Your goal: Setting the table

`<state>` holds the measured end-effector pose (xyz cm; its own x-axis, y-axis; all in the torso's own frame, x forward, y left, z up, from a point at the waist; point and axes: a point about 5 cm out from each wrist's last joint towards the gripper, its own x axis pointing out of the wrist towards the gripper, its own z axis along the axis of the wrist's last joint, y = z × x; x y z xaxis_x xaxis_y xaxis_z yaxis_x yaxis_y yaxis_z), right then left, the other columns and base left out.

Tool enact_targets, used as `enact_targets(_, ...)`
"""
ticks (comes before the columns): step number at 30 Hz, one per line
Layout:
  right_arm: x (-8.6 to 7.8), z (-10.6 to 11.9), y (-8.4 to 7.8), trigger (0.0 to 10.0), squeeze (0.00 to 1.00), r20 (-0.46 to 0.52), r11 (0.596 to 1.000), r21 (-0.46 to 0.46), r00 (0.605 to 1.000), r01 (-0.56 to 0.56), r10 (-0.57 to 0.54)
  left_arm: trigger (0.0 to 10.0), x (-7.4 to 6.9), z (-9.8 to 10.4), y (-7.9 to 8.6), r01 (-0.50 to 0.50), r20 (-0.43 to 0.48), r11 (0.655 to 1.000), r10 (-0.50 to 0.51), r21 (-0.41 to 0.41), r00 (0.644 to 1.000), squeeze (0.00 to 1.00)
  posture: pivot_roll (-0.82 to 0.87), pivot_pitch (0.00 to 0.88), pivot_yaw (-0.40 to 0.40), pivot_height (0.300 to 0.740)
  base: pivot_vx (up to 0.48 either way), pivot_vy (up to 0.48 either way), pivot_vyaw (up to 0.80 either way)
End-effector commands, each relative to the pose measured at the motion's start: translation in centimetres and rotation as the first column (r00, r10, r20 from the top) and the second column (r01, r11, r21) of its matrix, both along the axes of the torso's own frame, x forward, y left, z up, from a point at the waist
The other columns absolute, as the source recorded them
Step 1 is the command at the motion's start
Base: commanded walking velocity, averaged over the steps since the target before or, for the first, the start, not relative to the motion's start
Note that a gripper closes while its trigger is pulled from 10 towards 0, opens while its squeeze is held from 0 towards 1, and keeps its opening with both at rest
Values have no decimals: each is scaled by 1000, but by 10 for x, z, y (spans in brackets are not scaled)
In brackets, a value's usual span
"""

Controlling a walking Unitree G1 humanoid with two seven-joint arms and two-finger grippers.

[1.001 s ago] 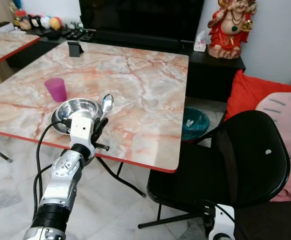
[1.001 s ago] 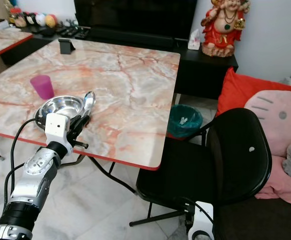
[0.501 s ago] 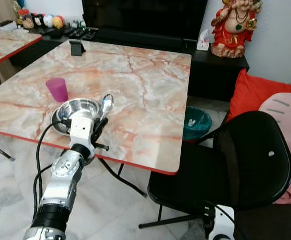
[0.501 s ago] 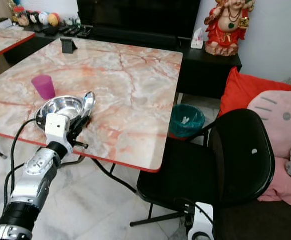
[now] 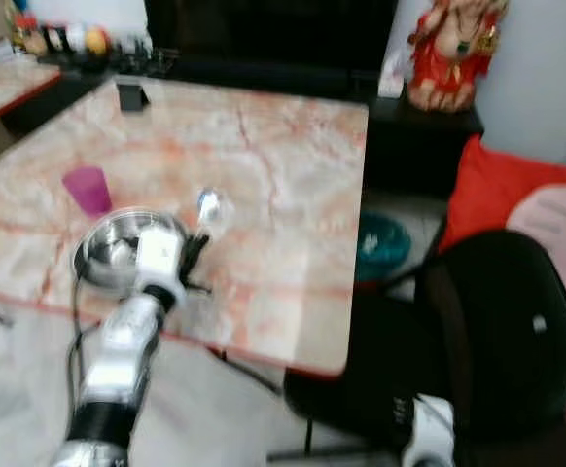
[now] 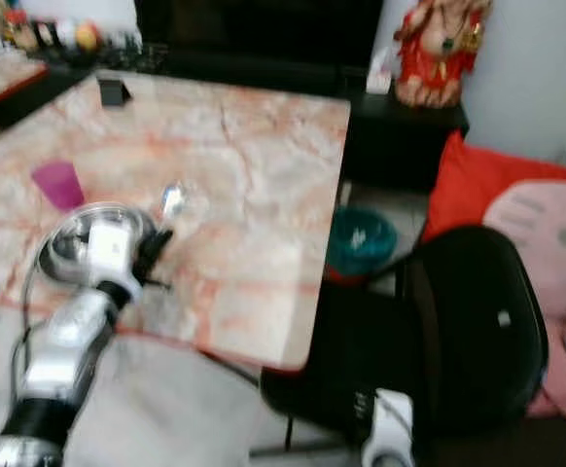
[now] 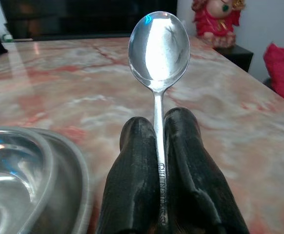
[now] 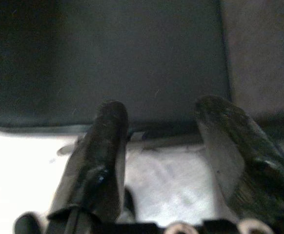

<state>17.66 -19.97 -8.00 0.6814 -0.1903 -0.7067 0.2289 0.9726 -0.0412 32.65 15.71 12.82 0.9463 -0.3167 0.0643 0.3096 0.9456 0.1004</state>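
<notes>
My head views are blurred, but my left wrist view is sharp: my left end effector [image 7: 160, 146] has its two black fingers [image 7: 137, 180] pressed together on the handle of a spoon [image 7: 158, 48], bowl pointing up over the marble bench [image 5: 283, 165]. A steel bowl [image 5: 118, 255] sits lower left of the frame, just beside it, a pink cup [image 5: 88, 189] near. My right end effector [image 8: 161, 146] hangs with fingers spread, over a black chair [image 5: 487, 331].

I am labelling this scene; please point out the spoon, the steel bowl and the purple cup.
spoon [image 7: 158, 46], left wrist view, middle of its bowl
steel bowl [image 7: 59, 161], left wrist view, on its rim
purple cup [image 5: 88, 190], left eye view, its side wall
</notes>
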Motion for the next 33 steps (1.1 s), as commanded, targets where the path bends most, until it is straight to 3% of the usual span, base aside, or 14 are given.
enact_targets(1, 8, 2, 8, 10000, 0, 21, 1000, 18, 1000, -10, 10, 10000, 0, 5, 13, -23, 14, 999, 23, 22, 1000, 0, 35, 0, -43, 740, 0, 0, 0)
enact_targets(17, 14, 6, 9, 10000, 0, 50, 1000, 12, 999, -14, 13, 10000, -2, -12, 5, 64, -103, 993, -54, 95, 993, 0, 37, 0, -43, 740, 0, 0, 0)
enact_targets(28, 14, 7, 11, 10000, 0, 69, 1000, 5, 998, -13, 12, 10000, 20, -14, 1, 41, -178, 986, -12, 164, 984, 0, 39, 0, -42, 740, 0, 0, 0)
enact_targets(33, 15, 8, 13, 10000, 0, 77, 1000, 6, 997, -10, 10, 10000, 23, -16, -3, 44, -188, 985, -13, 164, 982, 0, 32, 0, -39, 740, 0, 0, 0)
